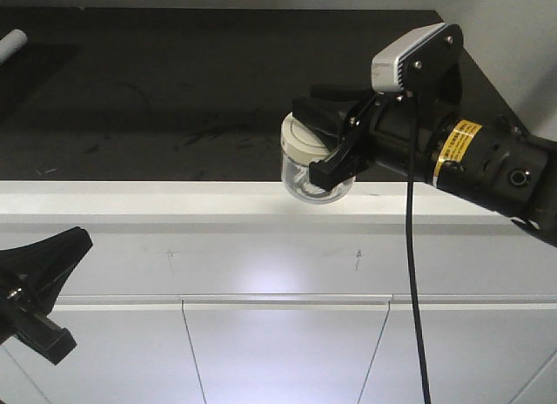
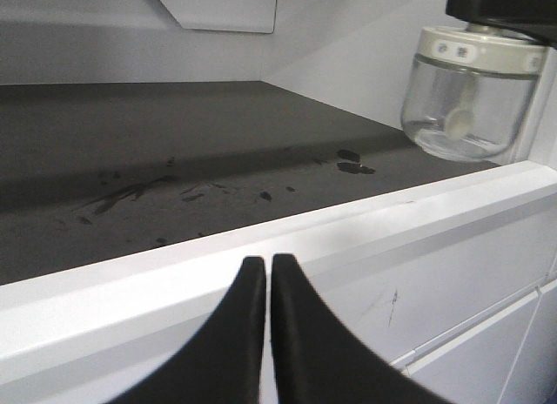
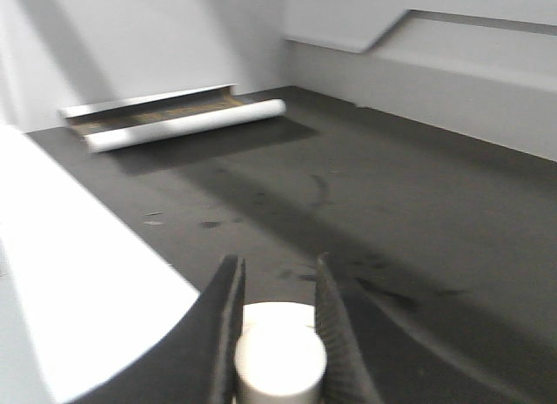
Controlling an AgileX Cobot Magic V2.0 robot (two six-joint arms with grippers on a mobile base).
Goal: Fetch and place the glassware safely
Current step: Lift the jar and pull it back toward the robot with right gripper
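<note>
left gripper (image 2: 265,265) closed | right gripper (image 3: 277,269) clamps jar (image 2: 466,108) | knob (image 3: 280,365): right-wrist view only

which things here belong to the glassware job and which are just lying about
Part of the job:
- lidded glass jar
- right gripper, jaws closed on the jar, holding it above the counter's front edge

Just lying about:
- white roll at the back of the dark counter
- left gripper, jaws shut, holding nothing
</note>
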